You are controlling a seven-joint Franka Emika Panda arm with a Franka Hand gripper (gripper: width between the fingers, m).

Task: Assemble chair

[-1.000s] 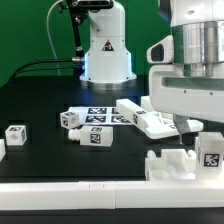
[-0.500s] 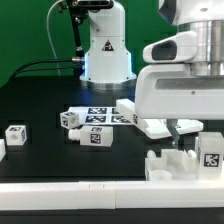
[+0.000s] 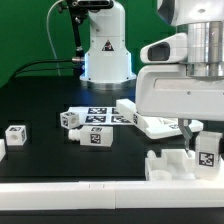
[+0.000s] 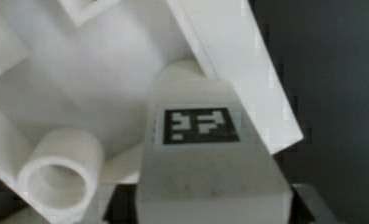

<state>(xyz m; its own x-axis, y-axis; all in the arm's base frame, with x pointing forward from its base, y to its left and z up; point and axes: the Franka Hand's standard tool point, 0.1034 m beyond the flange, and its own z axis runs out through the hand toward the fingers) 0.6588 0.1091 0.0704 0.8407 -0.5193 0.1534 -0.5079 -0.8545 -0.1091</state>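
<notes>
Table (image 3: 40,100) is plain black and the backdrop (image 3: 25,30) behind it is solid green. The chair parts (image 3: 160,122) are all white. The small block (image 3: 15,134) and the tagged chair piece (image 3: 208,150) each carry a black-and-white square tag, crisp pixel-style pattern. Marker board (image 3: 105,118) is white too, with several of the same tags. Front rail (image 3: 70,195) is plain white, no pattern. Robot base (image 3: 105,45) is white with a pale blue glow low down, and the arm (image 3: 185,80) is white and light grey.

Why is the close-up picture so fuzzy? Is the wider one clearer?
Wrist view: everything is very near the lens, so the white chair parts look soft and washed out, though the square tag is readable. Exterior view: the small tagged block on the black table is fairly sharp; the nearby arm is bright and slightly blurred.
</notes>
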